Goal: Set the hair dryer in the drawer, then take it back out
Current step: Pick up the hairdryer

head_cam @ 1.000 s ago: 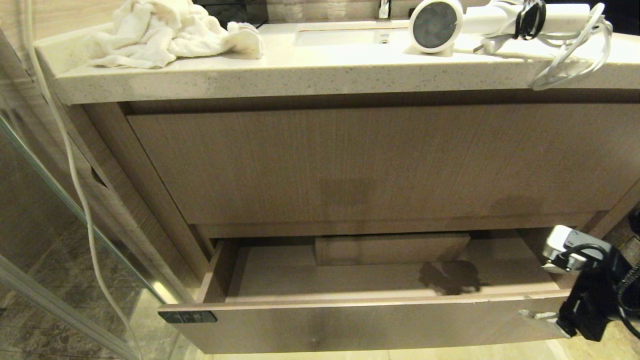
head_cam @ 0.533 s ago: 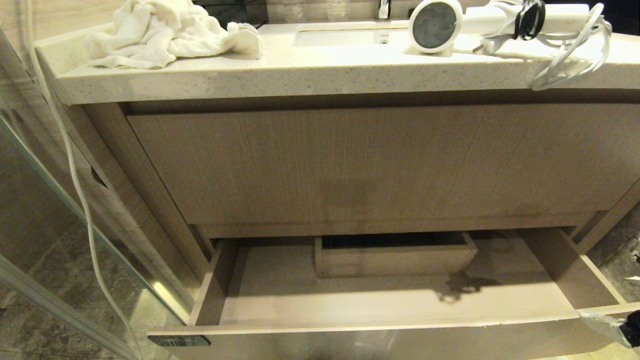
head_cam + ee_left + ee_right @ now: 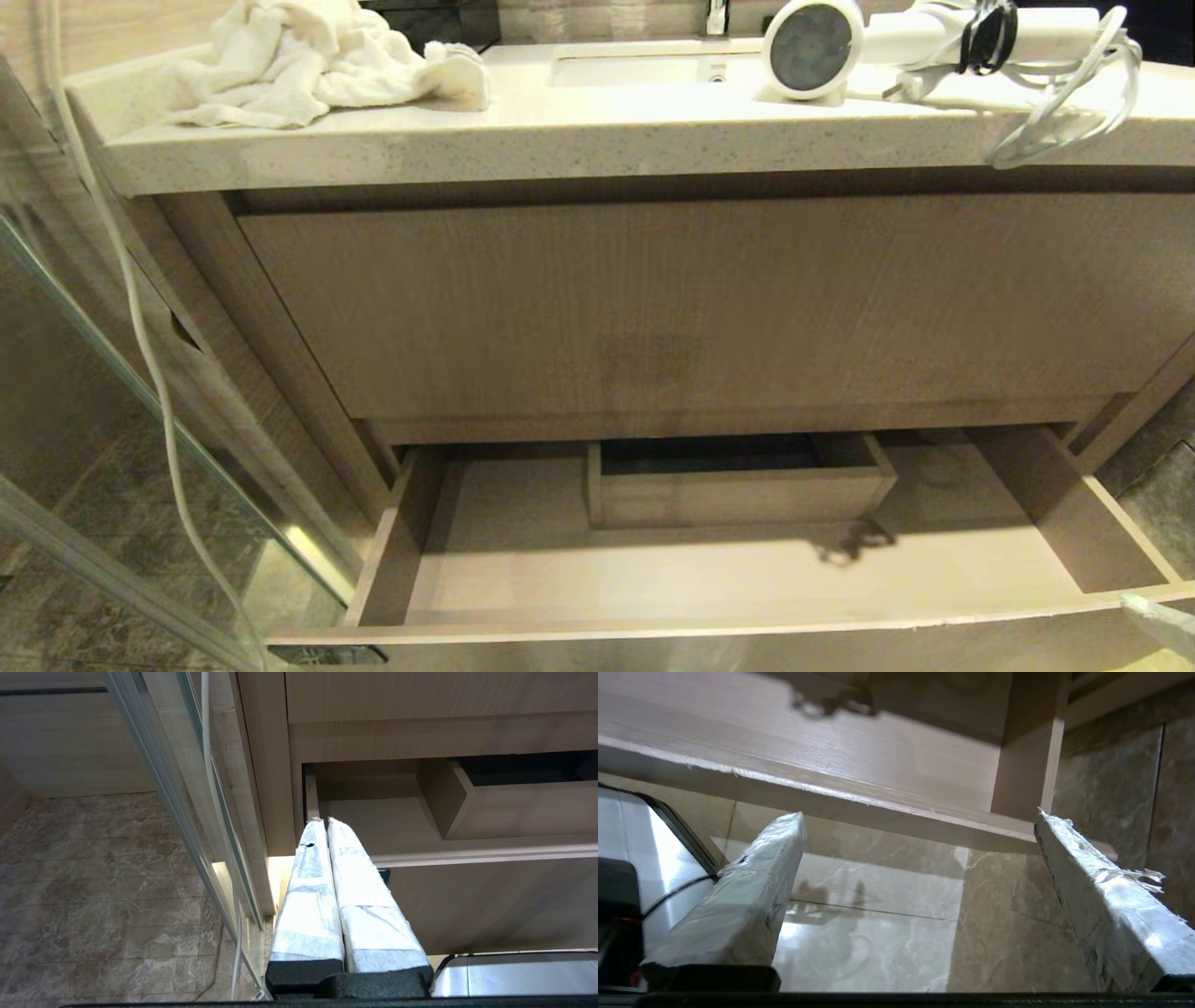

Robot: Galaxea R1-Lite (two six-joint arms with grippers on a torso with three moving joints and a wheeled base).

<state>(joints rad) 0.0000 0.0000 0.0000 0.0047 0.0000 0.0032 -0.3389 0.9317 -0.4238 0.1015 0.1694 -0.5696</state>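
Below the counter: the drawer [image 3: 747, 560] stands pulled out, nothing inside.
Right gripper [image 3: 920, 896]: jaws spread wide, holding nothing, just outside the drawer's front right corner.
Hair dryer [image 3: 896, 42]: well above that gripper, on the counter [image 3: 560, 131], cord dangling.
Left gripper [image 3: 334, 858]: pads pressed together, idle.
Advice: rise clear of the drawer front, then take the handle, avoiding the cord.

My left pincer [image 3: 325, 821] hangs with its wrapped fingers [image 3: 308, 891] pressed together, tips at the left end of the open drawer [image 3: 467, 854]. Inside sits a small wooden box [image 3: 514, 807]. A glass panel [image 3: 187, 812] and marble floor [image 3: 103, 896] lie alongside.
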